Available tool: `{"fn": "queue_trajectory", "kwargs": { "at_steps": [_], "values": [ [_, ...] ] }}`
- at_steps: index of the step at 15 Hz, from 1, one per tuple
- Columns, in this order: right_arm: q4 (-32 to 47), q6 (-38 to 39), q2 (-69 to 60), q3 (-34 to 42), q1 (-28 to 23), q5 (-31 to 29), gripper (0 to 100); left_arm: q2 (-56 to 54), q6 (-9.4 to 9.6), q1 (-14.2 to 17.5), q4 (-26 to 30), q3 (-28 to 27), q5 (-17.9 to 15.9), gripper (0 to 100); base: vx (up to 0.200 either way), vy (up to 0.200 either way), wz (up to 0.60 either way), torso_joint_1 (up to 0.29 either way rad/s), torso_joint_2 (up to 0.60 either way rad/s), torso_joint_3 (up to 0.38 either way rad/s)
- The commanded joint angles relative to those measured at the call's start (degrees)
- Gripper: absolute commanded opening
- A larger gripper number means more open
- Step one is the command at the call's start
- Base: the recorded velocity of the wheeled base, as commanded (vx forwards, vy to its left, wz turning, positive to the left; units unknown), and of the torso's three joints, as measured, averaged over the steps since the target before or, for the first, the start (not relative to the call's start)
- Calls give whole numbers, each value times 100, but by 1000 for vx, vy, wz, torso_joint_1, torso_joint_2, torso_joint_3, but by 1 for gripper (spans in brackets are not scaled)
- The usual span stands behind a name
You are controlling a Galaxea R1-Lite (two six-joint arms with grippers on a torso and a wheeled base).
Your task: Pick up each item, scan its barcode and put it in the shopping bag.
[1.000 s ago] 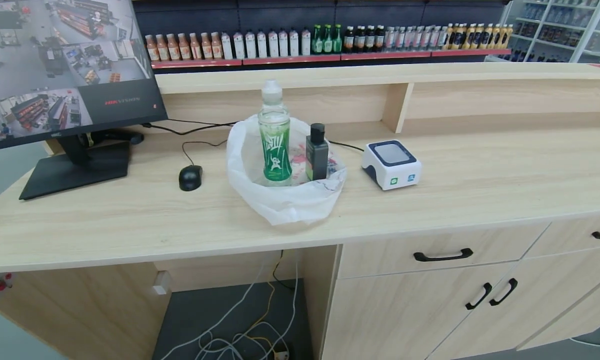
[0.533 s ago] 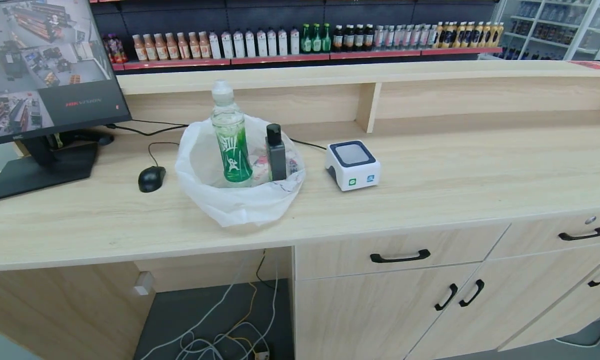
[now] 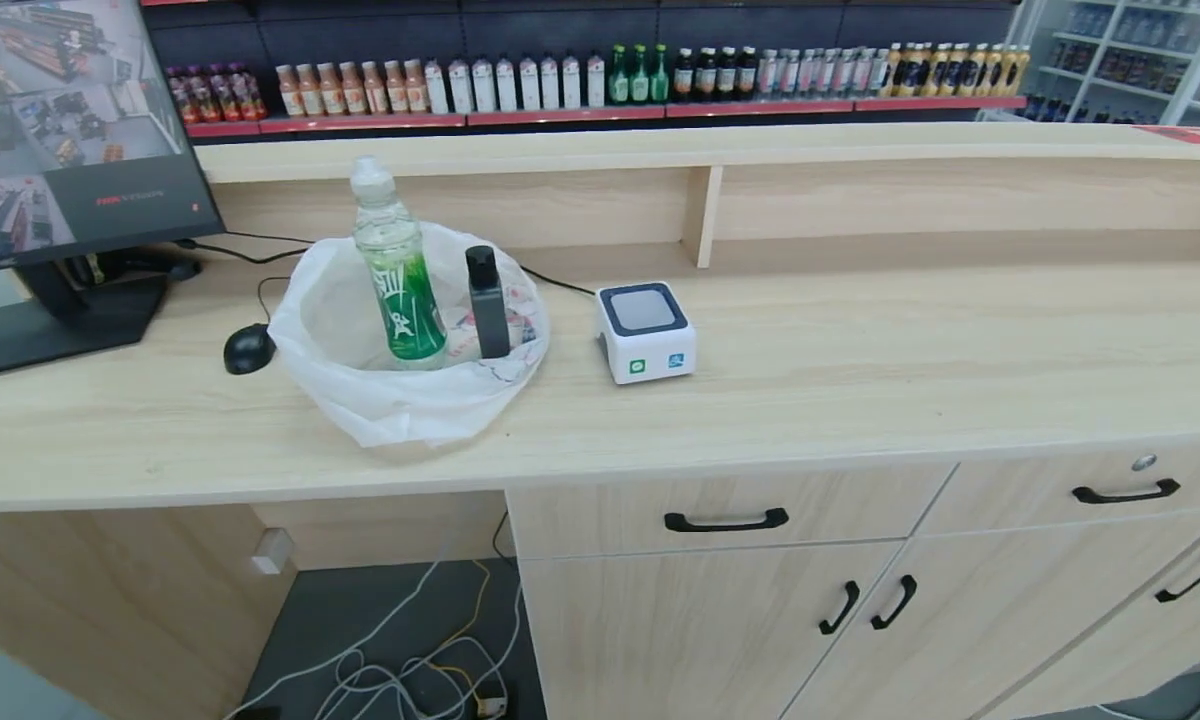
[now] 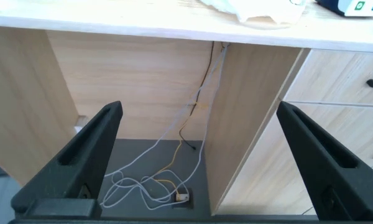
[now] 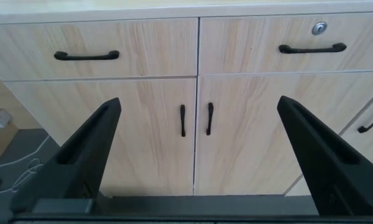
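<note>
The white bag [image 3: 400,400] sits open on the tabletop [image 3: 860,360], its rim rolled down. Two items stand upright inside it: a green bottle [image 3: 397,290] with a pale cap and, at its 3 o'clock and just beside it, a shorter dark bottle [image 3: 487,305]. The scanner [image 3: 645,330], a white box with a dark-framed window on top, rests at the bag's 3 o'clock, near it but apart. A black mouse [image 3: 249,349] lies at the bag's 9 o'clock, almost at the plastic, and a monitor [image 3: 60,150] stands at its 10 o'clock. A shelf [image 3: 600,108] of bottles runs along the wall at 12 o'clock.

Both arms hang low, in front of the counter and below its edge. The left gripper [image 4: 199,112] has its jaws wide apart and empty, facing the open bay where cables [image 4: 149,183] lie on the floor. The right gripper [image 5: 199,106] is likewise spread and empty, facing the drawers [image 5: 93,40] and cupboard doors [image 5: 130,143].
</note>
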Motion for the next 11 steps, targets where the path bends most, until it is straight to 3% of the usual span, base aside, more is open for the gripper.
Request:
{"fn": "queue_trajectory", "kwargs": {
  "at_steps": [1,11],
  "values": [
    [-2,1,9,2,-2,2,100,-2,9,4,0,0,2,100,0,0,0,0,0,0],
    [-2,1,9,2,6,2,100,-2,18,4,0,0,2,100,0,0,0,0,0,0]
  ]
}}
